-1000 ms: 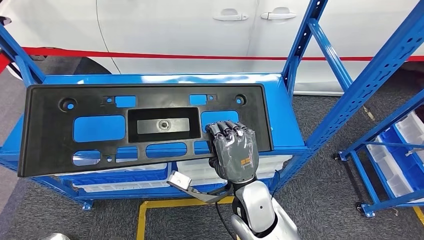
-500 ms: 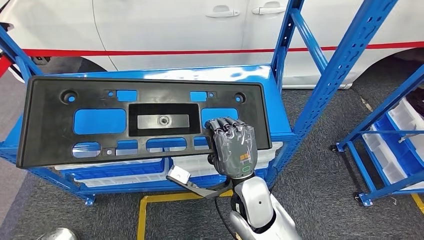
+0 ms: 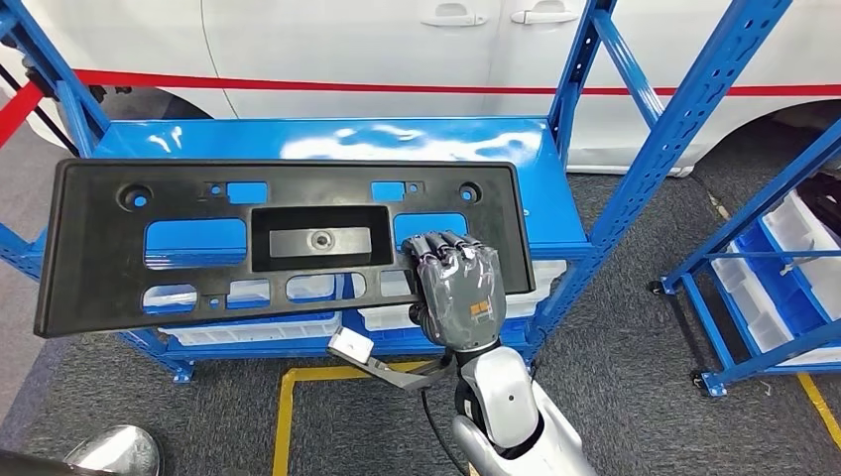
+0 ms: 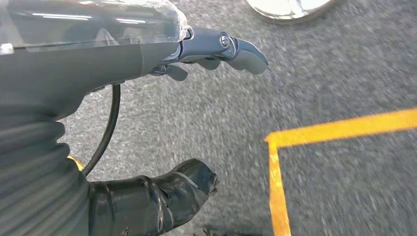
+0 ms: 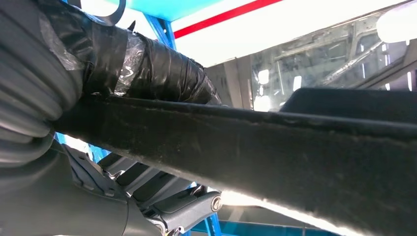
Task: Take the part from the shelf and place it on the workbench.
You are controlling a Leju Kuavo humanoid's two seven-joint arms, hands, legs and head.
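Observation:
The part (image 3: 99,248) is a long black plastic panel with several cut-outs, held level in front of the blue shelf (image 3: 327,139). My right hand (image 3: 458,293) grips its near edge towards the right end, fingers curled over the top. In the right wrist view the panel's edge (image 5: 275,147) runs between the taped thumb (image 5: 157,73) and the darker fingers (image 5: 167,196). My left hand (image 4: 123,64) hangs over the grey floor with its fingers spread and nothing in it.
A white car (image 3: 347,40) with a red tape in front of it stands behind the shelf. Blue rack uprights (image 3: 674,129) rise at the right, and a second rack with white bins (image 3: 783,288) stands further right. Yellow floor lines (image 3: 283,416) mark the carpet below.
The view has shifted only slightly. More of the shelf's blue top shows behind the panel, which stays in my right hand's grip.

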